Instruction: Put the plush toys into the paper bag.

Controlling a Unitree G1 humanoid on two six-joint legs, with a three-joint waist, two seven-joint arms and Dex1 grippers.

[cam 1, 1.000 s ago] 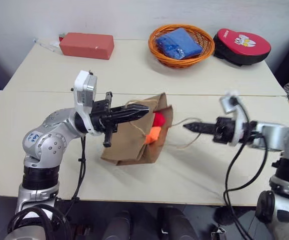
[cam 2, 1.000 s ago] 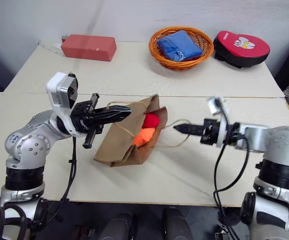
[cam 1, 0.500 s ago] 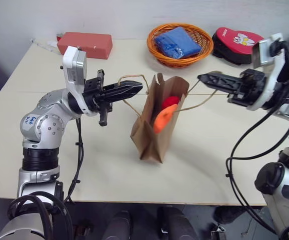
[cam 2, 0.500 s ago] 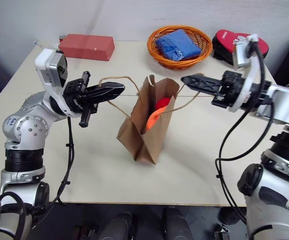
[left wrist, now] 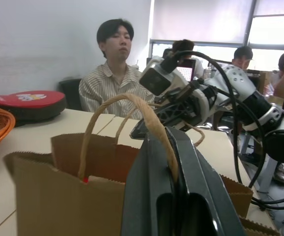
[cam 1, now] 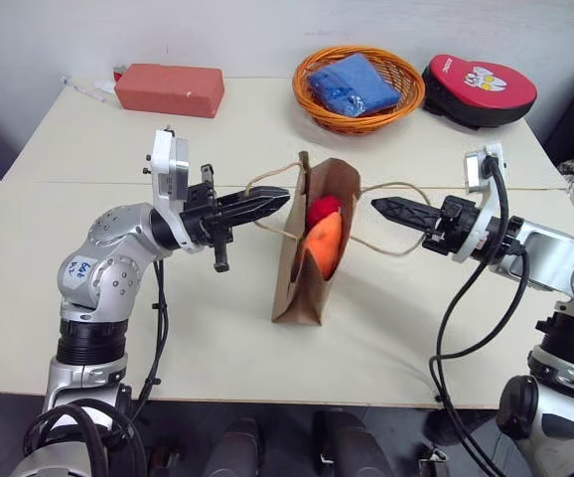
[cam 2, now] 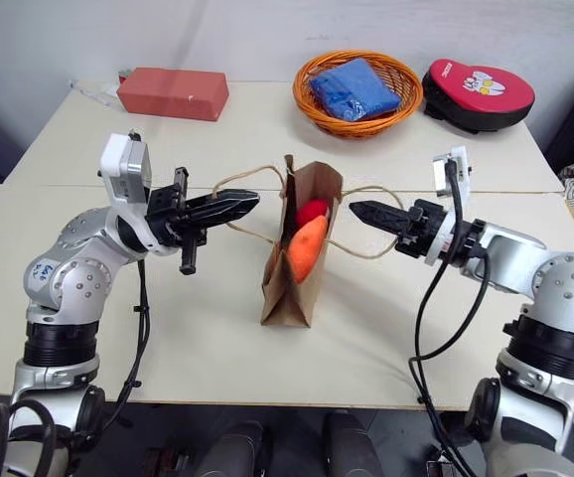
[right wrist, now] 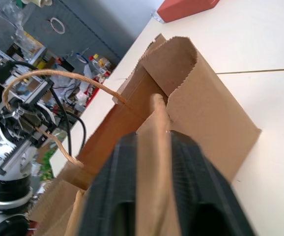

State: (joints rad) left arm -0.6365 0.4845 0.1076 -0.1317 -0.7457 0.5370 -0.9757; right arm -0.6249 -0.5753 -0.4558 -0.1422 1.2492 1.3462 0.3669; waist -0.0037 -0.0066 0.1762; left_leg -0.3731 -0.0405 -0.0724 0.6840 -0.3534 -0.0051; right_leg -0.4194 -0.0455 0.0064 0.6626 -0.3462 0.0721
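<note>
Hanging by its handles above the surface (cam 1: 168,318), the paper bag (cam 1: 302,268) was between your two arms, with the orange plush toy (cam 1: 324,244) and the red plush toy (cam 1: 318,211) showing inside it. Your left end effector (cam 1: 277,199) was clenched on one twine handle (cam 1: 267,181); your right end effector (cam 1: 378,209) had its fingers slightly parted around the other handle (cam 1: 391,189).

A cream table (cam 1: 217,149) carries three things along its far edge: a red brick-shaped box (cam 1: 169,89) at eleven o'clock, an orange woven basket (cam 1: 358,88) holding a blue cloth bundle (cam 1: 353,86) at twelve, and a red-and-black cartoon pad (cam 1: 479,90) at one.
</note>
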